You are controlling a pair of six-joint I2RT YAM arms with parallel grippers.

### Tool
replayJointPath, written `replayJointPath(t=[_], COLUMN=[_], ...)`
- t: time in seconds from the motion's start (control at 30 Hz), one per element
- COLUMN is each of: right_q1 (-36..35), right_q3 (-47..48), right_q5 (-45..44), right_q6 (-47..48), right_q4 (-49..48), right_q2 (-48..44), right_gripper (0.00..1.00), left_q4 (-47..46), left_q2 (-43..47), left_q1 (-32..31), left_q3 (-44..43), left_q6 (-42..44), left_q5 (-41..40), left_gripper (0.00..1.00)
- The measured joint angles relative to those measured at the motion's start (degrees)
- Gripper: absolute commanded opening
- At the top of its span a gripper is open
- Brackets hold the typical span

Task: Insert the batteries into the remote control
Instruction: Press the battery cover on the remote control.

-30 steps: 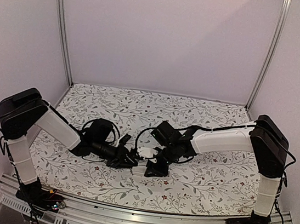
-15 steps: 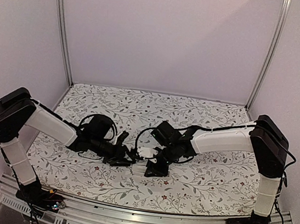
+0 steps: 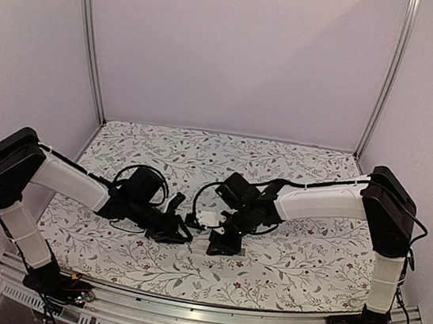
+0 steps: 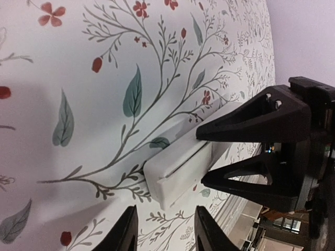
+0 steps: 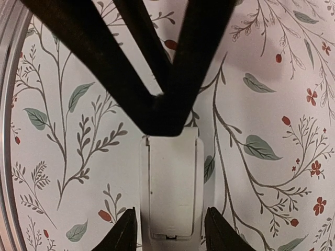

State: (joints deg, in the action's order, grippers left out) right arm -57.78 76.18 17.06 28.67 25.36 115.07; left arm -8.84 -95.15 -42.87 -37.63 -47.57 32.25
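The remote control is a slim white bar lying flat on the floral table cover; it also shows in the left wrist view and the top view. Its back panel faces up. My right gripper is shut on it, one finger along each long side. My left gripper is open and empty, its tips just short of the remote's free end. Its black fingers cover the remote's far end in the right wrist view. The batteries are not in view.
The table's metal front rail runs close in front of the remote, and shows at the left edge of the right wrist view. Both arms' black cables loop over the middle of the table. Side walls stand left and right.
My left gripper has drawn back to the left, off the remote's end. My right gripper has stayed on the remote almost in place.
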Motion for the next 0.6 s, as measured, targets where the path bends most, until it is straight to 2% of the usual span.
replayJointPath(t=[0.23, 0.47, 0.6], right_q1=[-0.1, -0.3, -0.3], right_q3=[0.7, 1.4, 1.4], right_q5=[0.1, 0.3, 0.2], right_q6=[-0.1, -0.1, -0.1], right_q4=[0.3, 0.7, 1.0], right_q2=[0.2, 0.5, 0.5], right_gripper=[0.46, 0.46, 0.43], left_q4=[0.9, 1.0, 1.1], left_q2=[-0.7, -2.2, -2.6], left_q1=[-1.8, -2.2, -2.3], left_q3=[-2.2, -2.8, -2.9], left_q6=[0.5, 0.4, 0.2], left_q5=[-1.0, -2.2, -2.9], left_gripper=[0.37, 0.25, 0.17])
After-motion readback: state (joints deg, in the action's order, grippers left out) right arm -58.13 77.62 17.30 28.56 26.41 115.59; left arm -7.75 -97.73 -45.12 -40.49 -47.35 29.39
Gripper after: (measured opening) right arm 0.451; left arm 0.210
